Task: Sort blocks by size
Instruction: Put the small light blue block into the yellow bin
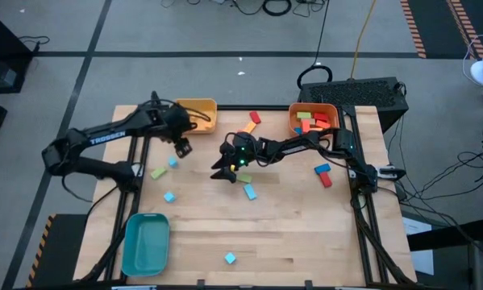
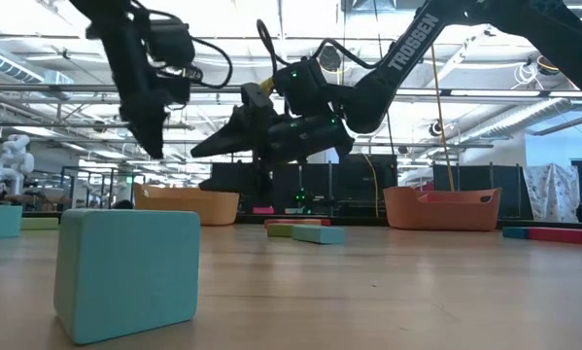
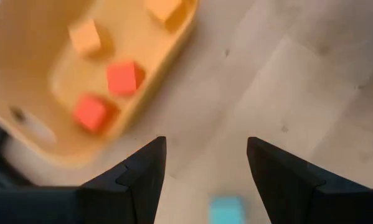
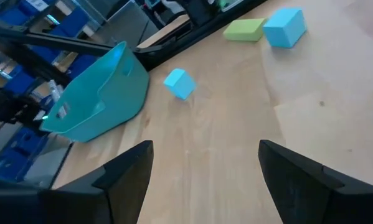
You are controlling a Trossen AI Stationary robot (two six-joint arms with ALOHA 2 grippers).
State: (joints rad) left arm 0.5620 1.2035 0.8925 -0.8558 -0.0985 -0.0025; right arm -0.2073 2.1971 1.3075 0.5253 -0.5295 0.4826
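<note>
here the left gripper (image 1: 182, 148) hangs open-fingered beside the yellow bin (image 1: 199, 113)

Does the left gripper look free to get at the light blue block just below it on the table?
Probably yes: the left gripper is open and empty, and the light blue block lies uncovered on bare wood.

Light wooden table (image 1: 281, 234) carrying three bins: yellow bin (image 1: 199, 113) at far edge left of centre, orange bin (image 1: 314, 119) at far edge right, teal bin (image 1: 145, 243) at near left corner. Loose blocks (image 1: 249, 192) scattered between: light blue cubes, green bars, red and blue bars near right side
</note>
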